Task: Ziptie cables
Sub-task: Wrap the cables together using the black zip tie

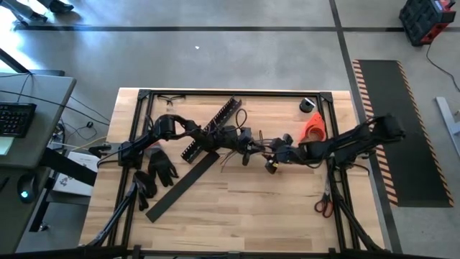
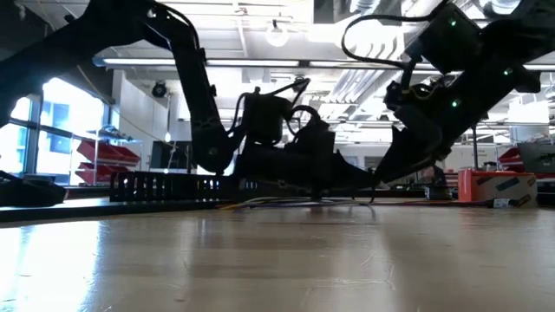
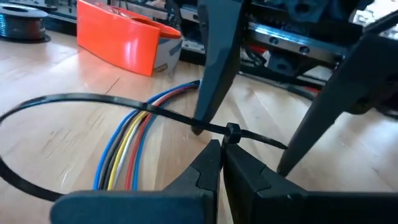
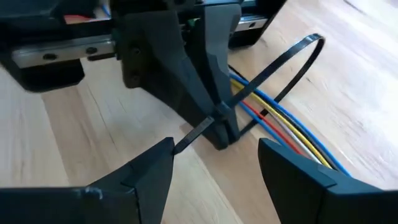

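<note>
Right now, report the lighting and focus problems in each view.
Low view: bright ceiling lights and windows backlight both arms into silhouettes, with glare on the table. Left wrist view: the left gripper is soft up close, the cables crisp. High view: evenly lit.

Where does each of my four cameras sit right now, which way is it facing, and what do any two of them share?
High: overhead, looking straight down; both arms meet mid-table.
Low: table height, looking level across; both arms silhouetted.
Left wrist: past the shut left gripper pinching the zip tie looped over the cables.
Right wrist: between the open right gripper fingers, facing the left gripper.
Shared: both wrist views show tie, cables, and the opposite gripper.
</note>
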